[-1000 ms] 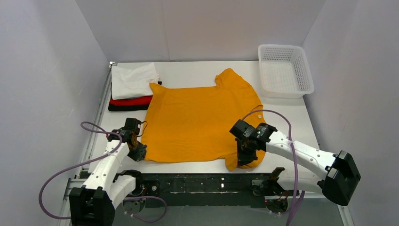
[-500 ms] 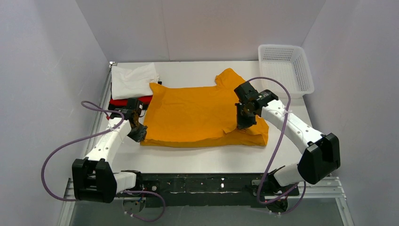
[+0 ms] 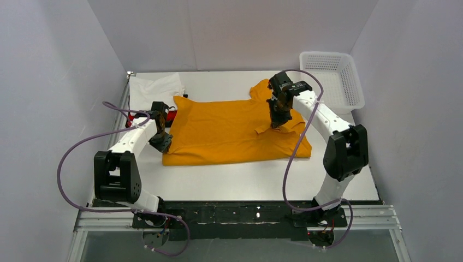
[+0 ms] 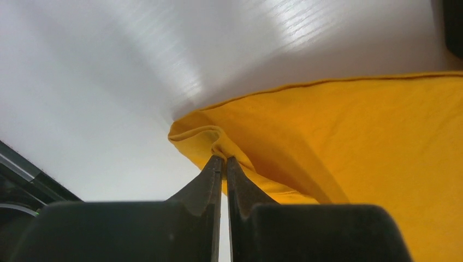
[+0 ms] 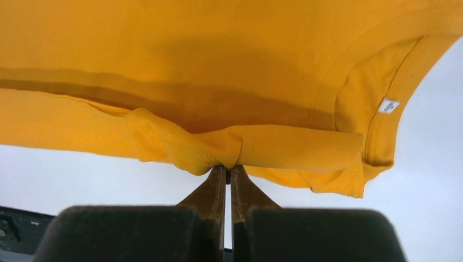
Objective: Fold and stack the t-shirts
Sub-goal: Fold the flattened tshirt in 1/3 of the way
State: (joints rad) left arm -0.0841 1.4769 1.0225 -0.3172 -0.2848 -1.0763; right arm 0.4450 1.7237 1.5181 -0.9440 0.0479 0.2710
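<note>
Listener: What do we have on the table, and what has shifted?

Describer: We see the mustard-orange t-shirt spread across the middle of the overhead frame. A second ago its near side lay low in the frame. Both arms have since carried that side up and over the body, so a fresh fold edge now runs along the cloth's lower side.

Listener: And the pincers?

Describer: The left gripper is pressed together, pinching a hem corner at the cloth's left edge, just beside the folded t-shirts stacked in the upper left. The right gripper is likewise clamped on a bunched shoulder, up near the collar, right of centre. A white basket sits apart in the upper right.

Listener: What does that mean for us?

Describer: We judge the first fold nearly laid. The corners have yet to be set down and released, and the shirt is not yet on the stack.
</note>
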